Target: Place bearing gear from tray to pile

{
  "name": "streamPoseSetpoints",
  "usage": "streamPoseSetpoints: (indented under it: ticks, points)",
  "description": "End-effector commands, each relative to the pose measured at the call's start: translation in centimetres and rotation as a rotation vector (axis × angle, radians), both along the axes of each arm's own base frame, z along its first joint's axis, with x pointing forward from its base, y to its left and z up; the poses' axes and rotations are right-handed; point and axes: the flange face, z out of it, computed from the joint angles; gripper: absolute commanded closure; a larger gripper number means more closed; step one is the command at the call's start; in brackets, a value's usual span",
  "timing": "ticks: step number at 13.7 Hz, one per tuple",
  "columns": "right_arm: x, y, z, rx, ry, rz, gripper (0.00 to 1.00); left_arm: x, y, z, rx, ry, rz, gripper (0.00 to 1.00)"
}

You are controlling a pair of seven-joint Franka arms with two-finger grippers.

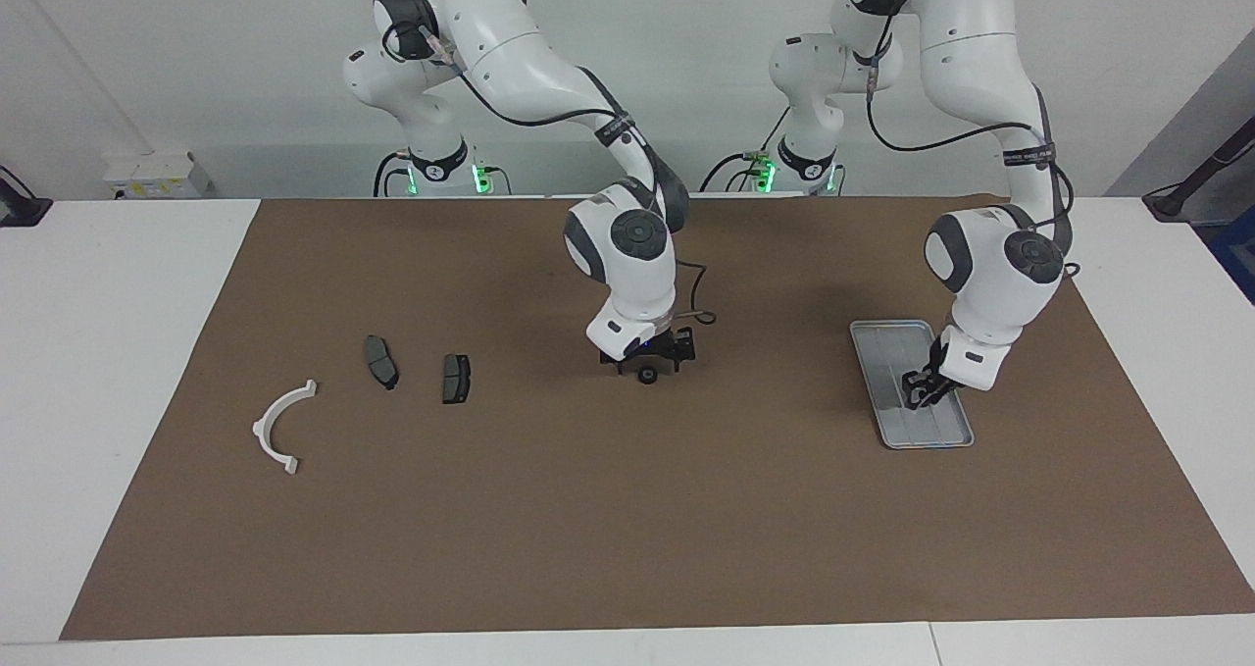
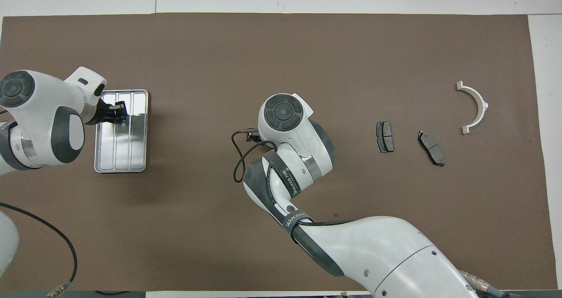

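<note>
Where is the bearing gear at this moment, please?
In the facing view, the bearing gear is at the right end effector over the middle of the mat, between the tray and the pile.

Both arms (image 1: 510, 48) were glossy white with dark grey joint caps; black cables ran along links, black printed straps wrapped forearms, green lights glowed at bases; black grippers (image 1: 647, 364).

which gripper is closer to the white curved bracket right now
Right. The right gripper is over the middle of the mat, with the two dark pads between it and the white bracket. The left gripper is over the tray at the left arm's end.
</note>
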Motion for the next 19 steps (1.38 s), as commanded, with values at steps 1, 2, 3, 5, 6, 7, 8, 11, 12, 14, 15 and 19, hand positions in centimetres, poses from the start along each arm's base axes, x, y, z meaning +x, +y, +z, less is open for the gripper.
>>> streamPoseSetpoints:
  ticks: [1, 2, 3, 5, 6, 7, 8, 11, 12, 14, 15, 19]
  points:
    - [-0.3, -0.2, 0.0, 0.027, 0.003, -0.002, 0.27, -1.0, 0.1, -0.9, -0.007, -0.005, -0.005, 0.87]
    - [-0.3, -0.2, 0.0, 0.028, 0.002, -0.002, 0.43, -1.0, 0.1, -0.8, -0.007, -0.005, -0.005, 0.93]
    - [-0.2, -0.2, 0.1, 0.029, 0.000, -0.004, 0.72, -1.0, 0.1, -0.8, -0.007, -0.002, -0.002, 0.94]
    - [-0.3, -0.1, 0.1, 0.029, 0.002, -0.003, 1.00, -0.7, -0.2, -0.4, -0.014, -0.002, 0.005, 0.95]
    - [-0.3, -0.1, 0.0, 0.028, 0.004, -0.003, 1.00, -0.7, -0.2, -0.2, -0.025, 0.000, 0.017, 0.95]
    - [-0.4, 0.0, 0.1, 0.028, 0.004, -0.001, 1.00, -0.6, -0.3, 0.1, -0.035, 0.003, 0.026, 0.95]
    - [-0.4, 0.0, 0.2, 0.028, 0.003, -0.002, 1.00, -0.5, -0.3, 0.5, -0.041, 0.008, 0.033, 0.95]
    - [0.8, -0.5, 1.9, 0.035, -0.007, -0.011, 1.00, 0.5, -1.2, 2.9, -0.067, 0.030, 0.080, 0.95]
    - [1.4, -0.9, 2.9, 0.022, 0.000, -0.010, 1.00, 0.7, -1.9, 3.5, -0.071, 0.040, 0.100, 0.95]
    - [3.1, -4.6, 7.2, 0.022, 0.004, -0.031, 1.00, 1.1, -4.1, 4.7, -0.076, 0.046, 0.141, 0.95]
    - [4.1, -7.5, 9.9, 0.029, -0.005, -0.018, 1.00, 1.0, -6.0, 5.0, -0.079, 0.049, 0.173, 0.95]
    - [7.9, -22.4, 17.5, 0.043, -0.031, 0.053, 1.00, -0.3, -18.6, 8.4, -0.101, 0.052, 0.411, 0.95]
